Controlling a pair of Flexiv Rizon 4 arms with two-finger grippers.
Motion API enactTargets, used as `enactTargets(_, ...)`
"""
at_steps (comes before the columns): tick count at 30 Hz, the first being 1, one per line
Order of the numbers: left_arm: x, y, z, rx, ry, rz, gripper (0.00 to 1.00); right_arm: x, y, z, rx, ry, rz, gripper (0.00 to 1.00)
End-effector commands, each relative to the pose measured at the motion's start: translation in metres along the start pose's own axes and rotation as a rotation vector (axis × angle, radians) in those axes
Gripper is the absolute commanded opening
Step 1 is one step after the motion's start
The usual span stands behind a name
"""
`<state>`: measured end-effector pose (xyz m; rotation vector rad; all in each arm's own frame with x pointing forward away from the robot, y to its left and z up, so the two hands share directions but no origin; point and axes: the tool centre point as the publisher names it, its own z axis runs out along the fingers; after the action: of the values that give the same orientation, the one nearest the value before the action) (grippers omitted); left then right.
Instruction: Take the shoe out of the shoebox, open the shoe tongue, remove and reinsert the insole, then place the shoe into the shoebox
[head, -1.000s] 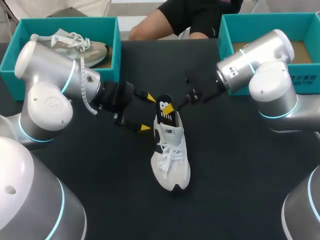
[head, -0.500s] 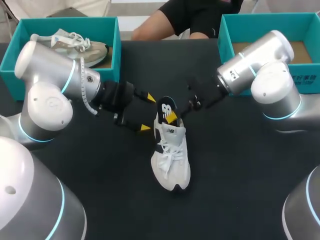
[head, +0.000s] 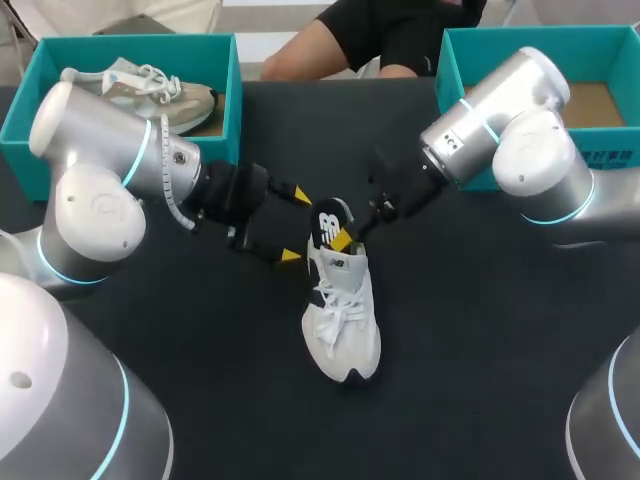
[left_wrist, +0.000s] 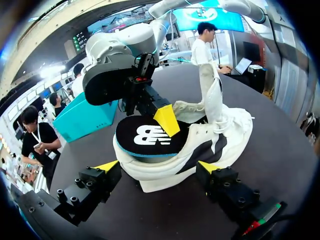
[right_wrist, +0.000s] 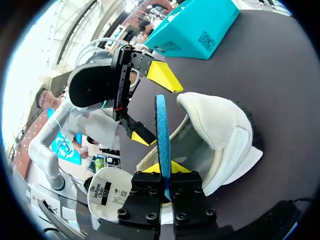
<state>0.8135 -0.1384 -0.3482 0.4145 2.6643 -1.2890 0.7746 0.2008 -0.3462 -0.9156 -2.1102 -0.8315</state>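
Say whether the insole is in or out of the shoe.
Partly out: the insole's heel end sticks up from the shoe, pinched in the right gripper; its front is inside.

Black table (head: 480, 330), matte top, evenly lit, soft sheen

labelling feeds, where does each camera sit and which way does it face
Head view: above and behind, looking down on the table; left gripper and right gripper show, at the white shoe.
Left wrist view: on the left wrist, facing the shoe's heel; own open fingers show.
Right wrist view: on the right wrist, looking along the gripped insole; own fingers show.
Both wrist views share shoe, insole and the other gripper.
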Motion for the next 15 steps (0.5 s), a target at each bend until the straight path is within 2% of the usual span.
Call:
enactTargets(1, 0.0, 0.0, 0.001, -0.003, 0.0, 0.001, 1.0, 0.001, -0.003, 0.004, 0.04, -0.006, 0.026, 0.0)
enactTargets(8, 0.0, 0.0, 0.001, -0.003, 0.0, 0.001, 1.0, -0.001, -0.021, 0.012, 0.063, 0.0, 0.073, 0.0)
enactTargets(12, 0.0, 0.0, 0.001, -0.003, 0.0, 0.001, 1.0, 0.0, -0.018, 0.011, 0.043, -0.013, 0.069, 0.0)
enactTargets(13, 0.0, 0.0, 0.001, -0.003, 0.0, 0.001, 1.0, 0.0, -0.017, 0.011, 0.042, -0.014, 0.068, 0.03)
enactTargets(15, 0.0, 0.0, 0.001, -0.003, 0.0, 0.001, 1.0, 0.0, -0.013, 0.008, 0.036, -0.024, 0.057, 0.22)
